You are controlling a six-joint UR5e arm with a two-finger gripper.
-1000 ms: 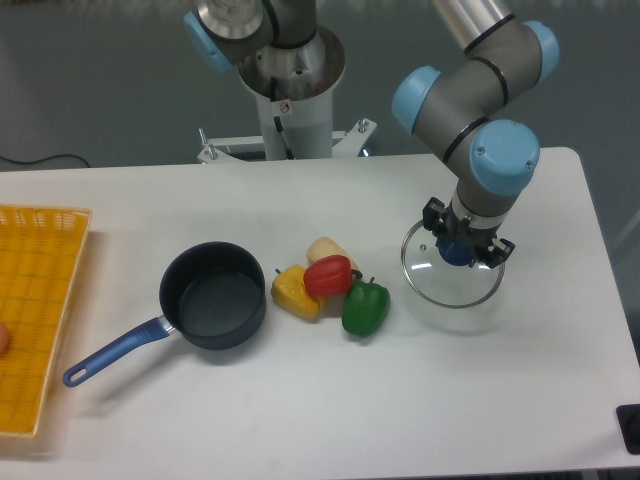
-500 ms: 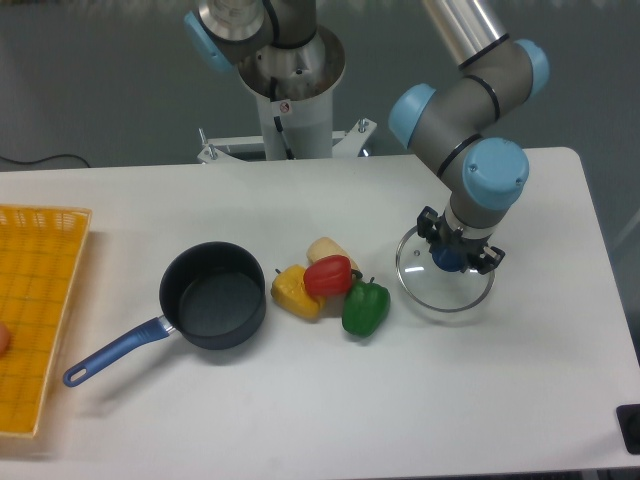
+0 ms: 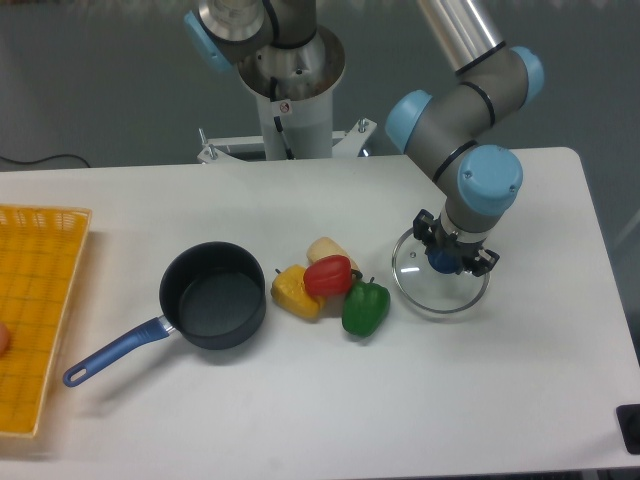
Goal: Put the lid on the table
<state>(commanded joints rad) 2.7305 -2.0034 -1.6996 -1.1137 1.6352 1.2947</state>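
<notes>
Right now your gripper (image 3: 447,258) pinches the dark blue knob of the lid (image 3: 440,277), a clear glass disc with a thin metal rim, low over the white table (image 3: 300,400) on its right side. Just left sit a glossy green pepper (image 3: 364,307), then the dark saucepan (image 3: 212,296); bare tabletop lies toward the right edge.

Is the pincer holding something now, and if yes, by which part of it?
Yes. The pincer holds the glass lid by its dark blue centre knob, with one finger on each side of the knob.
</notes>
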